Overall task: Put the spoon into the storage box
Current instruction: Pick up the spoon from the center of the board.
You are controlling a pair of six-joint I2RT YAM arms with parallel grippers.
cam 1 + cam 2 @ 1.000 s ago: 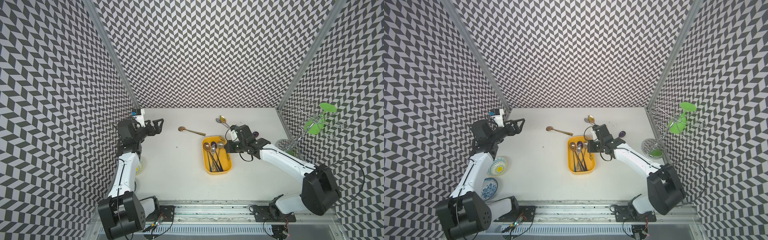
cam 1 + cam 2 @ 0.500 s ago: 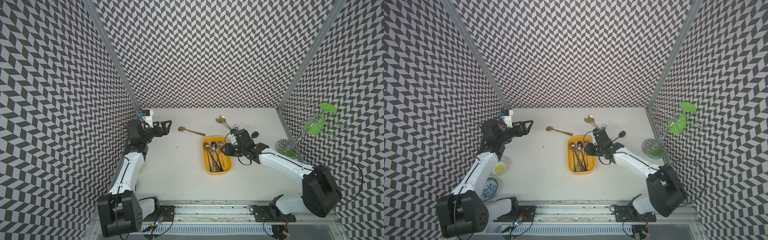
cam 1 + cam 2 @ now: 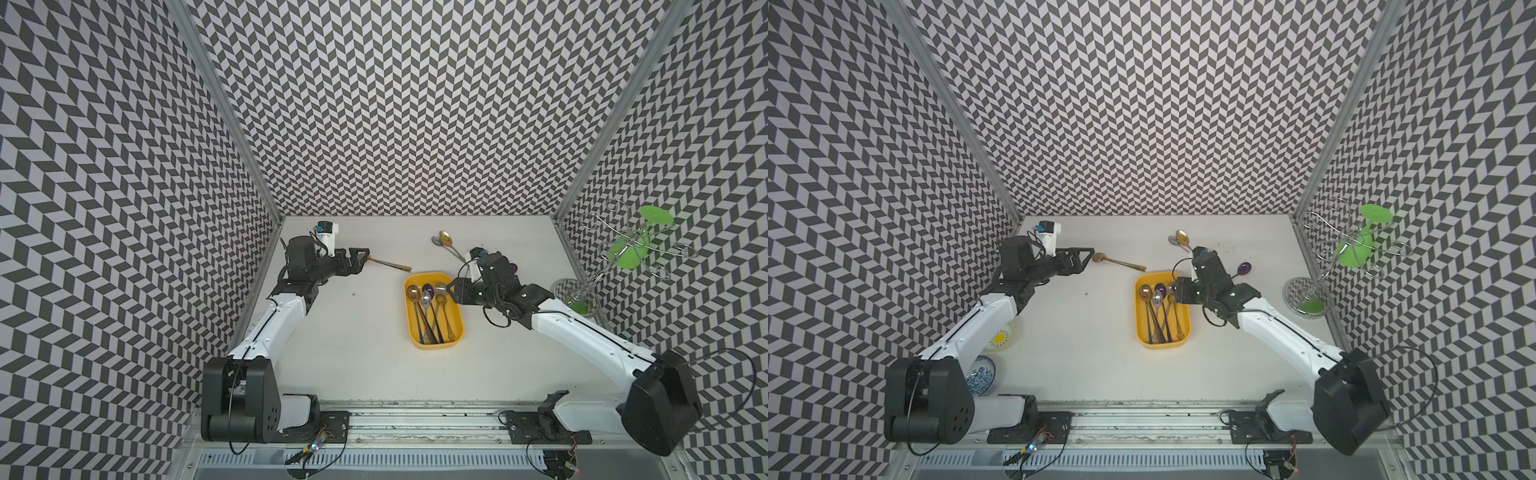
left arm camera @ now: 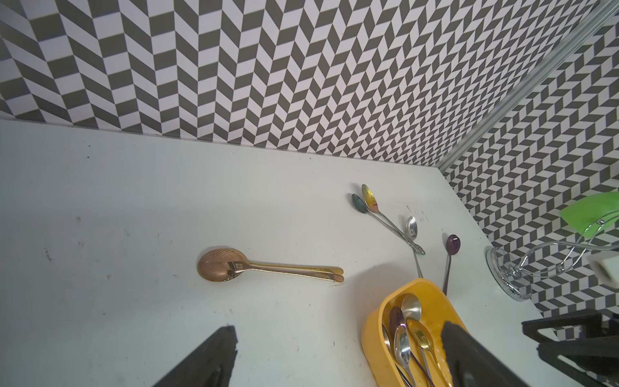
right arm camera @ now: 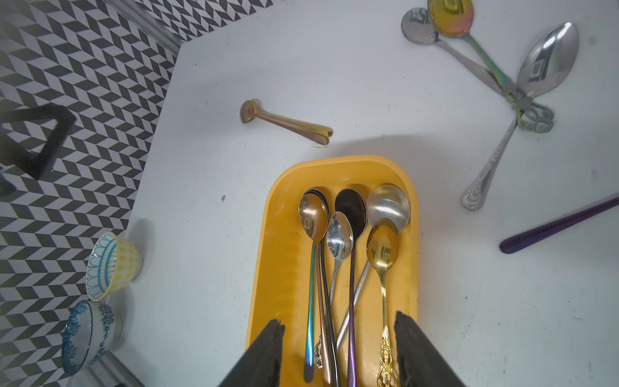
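Dial read from a top view, 12 o'clock at the back wall.

Storage box (image 3: 1140, 328): mid-bench, long axis 12–6. It already holds several spoons, bowls toward 12.

Copper spoon (image 3: 1119, 262): loose on the bench (image 3: 353, 353) at 10–11 o'clock of the box. Its handle end is near the box's far corner, not touching. Long axis roughly 9–3, slightly tilted, bowl at the 9 end.

Left gripper (image 3: 1087, 256): fingers (image 4: 214, 355) spread fully wide, empty. The spoon's bowl sits roughly under the tips. In the left wrist view the spoon lies crosswise ahead of the fingers, its axis about in line with the gap. Judged: the wrist needs a turn so the fingers close across the handle, not along it.

Right gripper (image 3: 451, 286): over the box's 12 o'clock end. Fingers (image 5: 268, 351) are partway apart and grip nothing; the boxed spoons lie below.

Nearer arm for the copper spoon: left, clearly. The crossed spoons (image 3: 446, 241) at 12–1 o'clock of the box and the purple spoon (image 3: 1244, 268) at 1–2 lie nearer the right arm.
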